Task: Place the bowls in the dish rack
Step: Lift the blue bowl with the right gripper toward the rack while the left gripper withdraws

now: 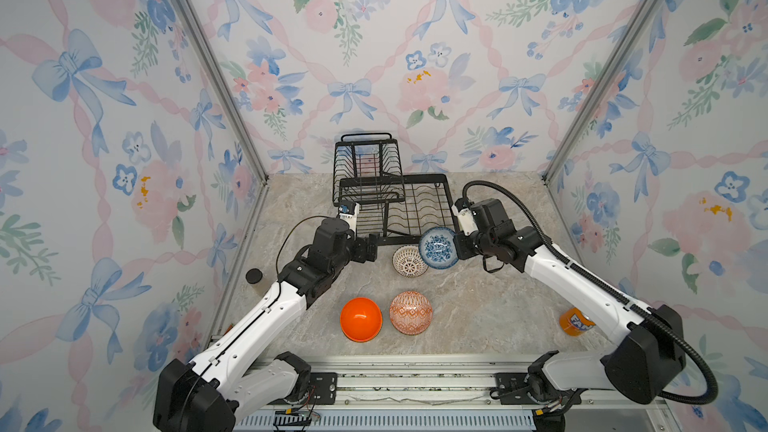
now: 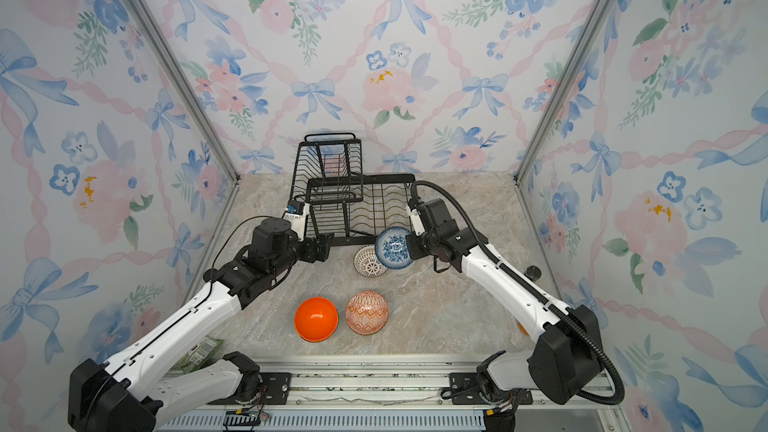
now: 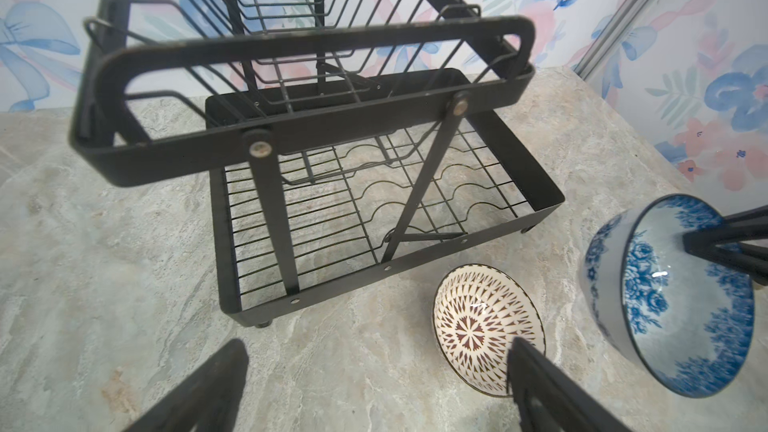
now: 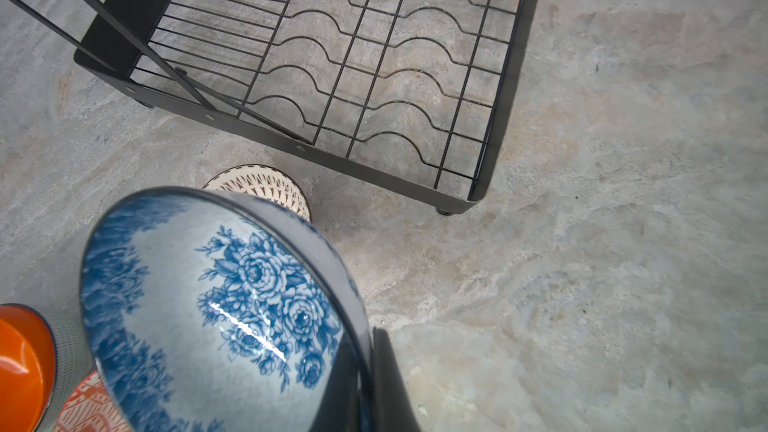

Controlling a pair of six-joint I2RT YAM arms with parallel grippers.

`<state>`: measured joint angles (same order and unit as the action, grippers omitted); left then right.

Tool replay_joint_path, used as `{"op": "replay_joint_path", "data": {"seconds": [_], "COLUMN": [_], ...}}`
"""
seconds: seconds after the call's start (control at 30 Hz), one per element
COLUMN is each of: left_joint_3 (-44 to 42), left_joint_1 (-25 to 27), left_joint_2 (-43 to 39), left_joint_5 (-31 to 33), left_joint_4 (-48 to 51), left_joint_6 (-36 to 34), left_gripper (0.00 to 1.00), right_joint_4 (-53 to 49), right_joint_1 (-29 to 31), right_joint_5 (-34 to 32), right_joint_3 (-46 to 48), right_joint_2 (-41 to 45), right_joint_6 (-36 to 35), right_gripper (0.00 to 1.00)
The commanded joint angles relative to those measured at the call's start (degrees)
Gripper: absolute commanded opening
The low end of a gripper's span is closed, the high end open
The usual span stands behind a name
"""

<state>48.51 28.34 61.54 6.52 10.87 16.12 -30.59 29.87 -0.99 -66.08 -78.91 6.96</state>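
Note:
The blue-patterned bowl (image 1: 438, 247) (image 2: 395, 248) hangs tilted on its side just in front of the black wire dish rack (image 1: 428, 178) (image 4: 374, 170). My right gripper (image 1: 457, 245) (image 4: 365, 351) is shut on its rim, one finger inside and one outside. Beside and partly under it, the white lattice bowl (image 1: 409, 261) (image 3: 478, 326) rests on the table. My left gripper (image 1: 372, 249) (image 3: 376, 344) is open and holds nothing, near the rack's front left corner. Nearer the front lie a plain orange bowl (image 1: 360, 319) and an orange-white geometric bowl (image 1: 410, 312). The rack holds no bowls.
The rack's raised basket (image 1: 368, 168) with its handle stands over the left half of the lower tray. An orange soda can (image 1: 575, 322) sits behind the right arm. A black-capped container (image 1: 254, 276) stands by the left wall. A green packet (image 2: 199, 351) lies front left.

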Motion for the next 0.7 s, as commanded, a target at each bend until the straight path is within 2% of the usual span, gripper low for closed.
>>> {"op": "replay_joint_path", "data": {"seconds": [0.0, 0.27, 0.5, 0.67], "left_joint_3": [-1.2, -2.1, -2.7, -3.1], "left_joint_1": [-0.9, -1.3, -1.4, -1.4], "left_joint_2": [-1.1, 0.1, 0.3, 0.2], "left_joint_5": [-2.1, -3.4, -4.0, -4.4], "left_joint_4": [0.8, 0.6, 0.4, 0.2], "left_joint_6": [0.6, 0.1, 0.2, 0.4], "left_gripper": [0.98, 0.98, 0.98, 0.98], "right_joint_4": [5.4, 20.9, 36.0, 51.1], "right_joint_1": [-1.2, -2.5, -4.9, -5.8], "right_joint_5": [-1.5, -11.5, -11.6, -7.1], "right_joint_3": [-0.7, -1.4, -5.4, -5.5], "right_joint_2": [0.8, -5.0, -14.5, -21.1], "right_joint_6": [-1.6, -7.8, -13.1, -21.0], "right_gripper": [0.0, 0.0, 0.0, 0.0]}}
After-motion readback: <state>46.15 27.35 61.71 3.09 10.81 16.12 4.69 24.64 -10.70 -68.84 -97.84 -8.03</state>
